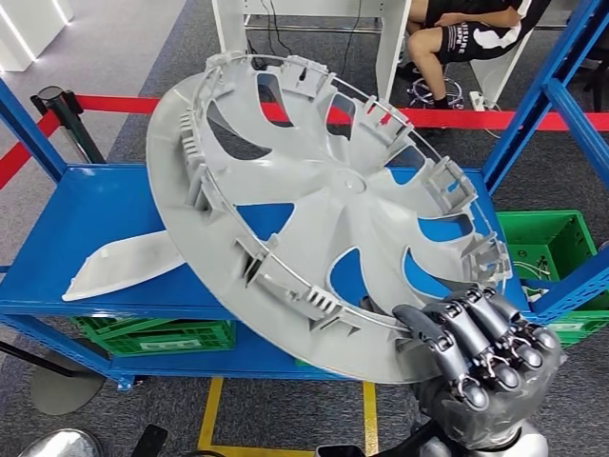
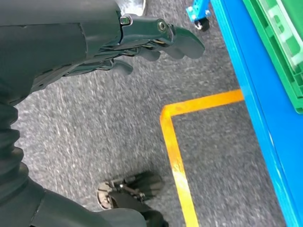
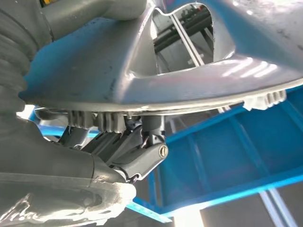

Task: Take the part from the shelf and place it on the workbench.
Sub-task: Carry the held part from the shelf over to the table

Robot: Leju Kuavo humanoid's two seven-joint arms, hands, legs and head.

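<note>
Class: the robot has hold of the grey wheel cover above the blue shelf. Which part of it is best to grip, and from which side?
Grip the rim of the wheel cover at its near, lower edge, from the robot's right, as the right hand does. The disc is wide and tilted, its low edge nearest the robot. The thin rim lets fingers hook over it; the broad spokes likely offer no such hold.
</note>
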